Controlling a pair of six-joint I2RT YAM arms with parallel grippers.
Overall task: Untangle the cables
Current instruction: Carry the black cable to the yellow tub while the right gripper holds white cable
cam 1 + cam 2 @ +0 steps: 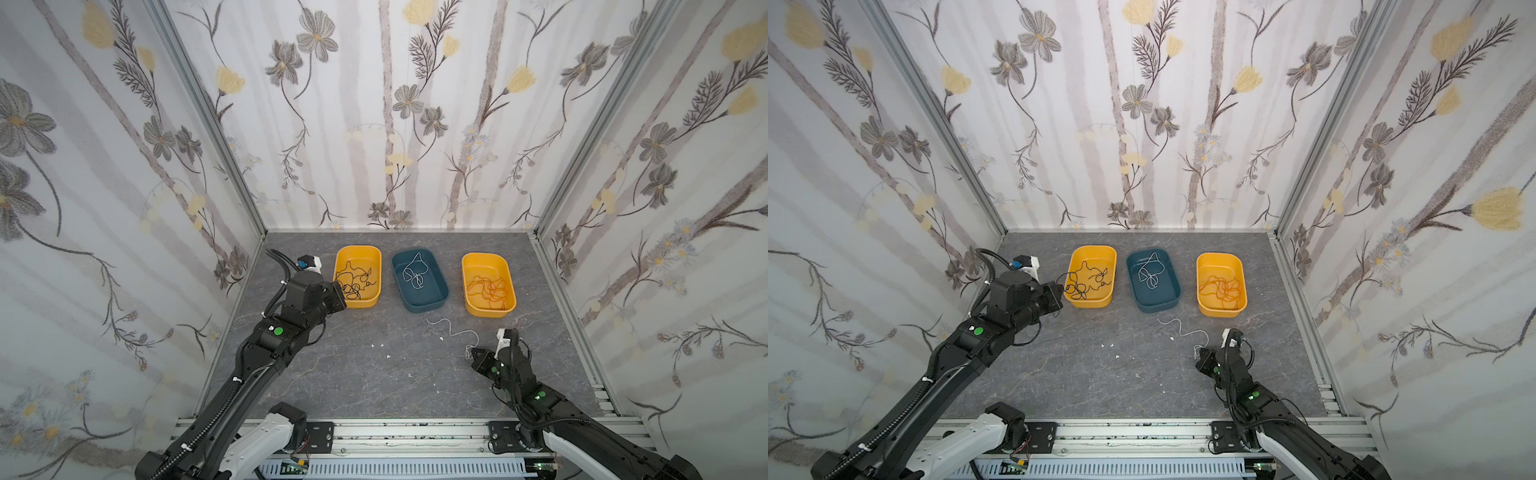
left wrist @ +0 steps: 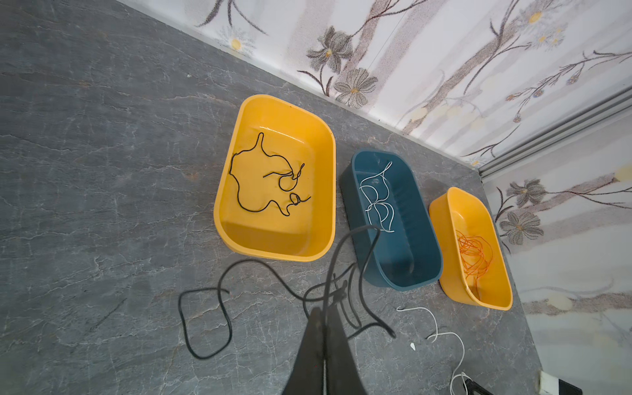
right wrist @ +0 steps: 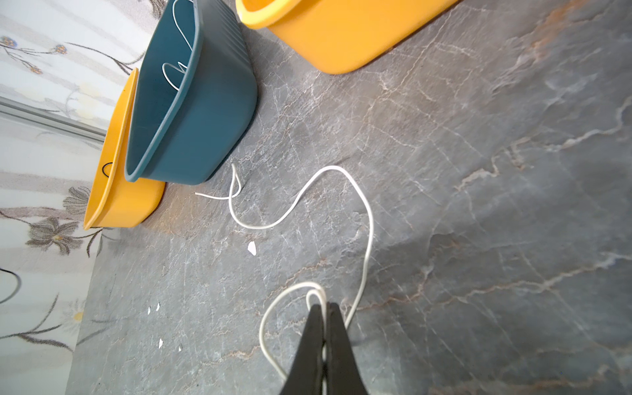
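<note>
Two grippers, both clamped shut: the right gripper [image 1: 473, 354] pinches a thin white cable [image 3: 333, 167] at lower right in a top view, its limp length snaking up-left across the marbled grey table [image 1: 374, 374] toward the ribbed teal tub [image 1: 419, 309] (more white cable lies inside); the left gripper [image 2: 325, 309] grips a looped black cable [image 2: 251, 261] beside the glossy yellow tub [image 1: 357, 305].

This is a robot test cell, lab-made rather than a home. Flowered wallpaper panels [image 1: 374, 104] stand behind and on both sides of the blue bin [image 1: 428, 306], joined by aluminium posts [image 1: 210, 116]. In front of the bin, two arms [image 1: 257, 374] are bolted to a metal rail [image 1: 415, 432].
</note>
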